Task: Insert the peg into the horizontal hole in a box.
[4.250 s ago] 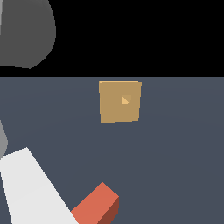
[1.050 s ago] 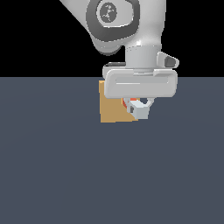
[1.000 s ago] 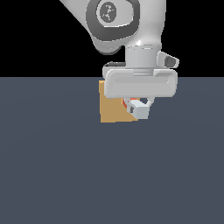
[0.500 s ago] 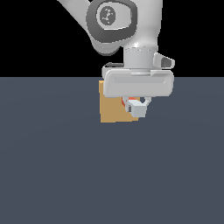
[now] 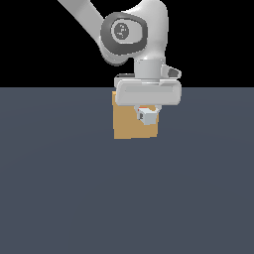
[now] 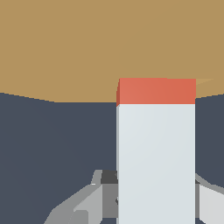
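Peg (image 6: 155, 148) clamped between fingers (image 6: 83, 205), red tip at box (image 5: 130, 124) face; hole hidden behind peg.

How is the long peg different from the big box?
The peg is a long thin bar, mostly pale white with a red-orange end; the box is one tan colour all over. The peg is far narrower than the box's broad face. The gripper carries the peg; the box sits on the floor. Both have square edges.

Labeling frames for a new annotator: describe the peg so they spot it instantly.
Start at the tan box filling the far side of the wrist view. The peg is the long square bar running from between the grey fingers up to the box. Its whitish length and red-orange tip set it apart.
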`<state>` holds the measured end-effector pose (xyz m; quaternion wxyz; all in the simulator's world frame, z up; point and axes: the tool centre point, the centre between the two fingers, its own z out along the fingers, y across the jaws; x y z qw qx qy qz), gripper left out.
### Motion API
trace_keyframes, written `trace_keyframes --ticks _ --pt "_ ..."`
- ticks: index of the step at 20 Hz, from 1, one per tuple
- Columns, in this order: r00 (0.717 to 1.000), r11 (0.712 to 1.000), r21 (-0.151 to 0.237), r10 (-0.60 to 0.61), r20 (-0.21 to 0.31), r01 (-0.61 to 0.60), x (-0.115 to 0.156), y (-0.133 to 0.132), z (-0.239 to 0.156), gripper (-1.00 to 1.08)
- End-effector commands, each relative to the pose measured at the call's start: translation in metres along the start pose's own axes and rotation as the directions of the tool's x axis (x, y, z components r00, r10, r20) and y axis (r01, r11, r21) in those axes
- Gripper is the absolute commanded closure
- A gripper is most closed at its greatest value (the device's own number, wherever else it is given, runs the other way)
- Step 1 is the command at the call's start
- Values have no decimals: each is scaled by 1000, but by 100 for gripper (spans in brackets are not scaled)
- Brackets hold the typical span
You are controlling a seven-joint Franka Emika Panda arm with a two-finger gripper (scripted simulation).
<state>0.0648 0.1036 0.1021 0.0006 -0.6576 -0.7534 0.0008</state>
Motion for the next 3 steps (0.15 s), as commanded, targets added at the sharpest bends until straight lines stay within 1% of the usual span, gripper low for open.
trace_keyframes --ticks 1,3 --pt "1000 1000 -2 2 0 -2 8 1 -1 108" --pt "1000 1000 -2 2 0 -2 10 1 -1 108"
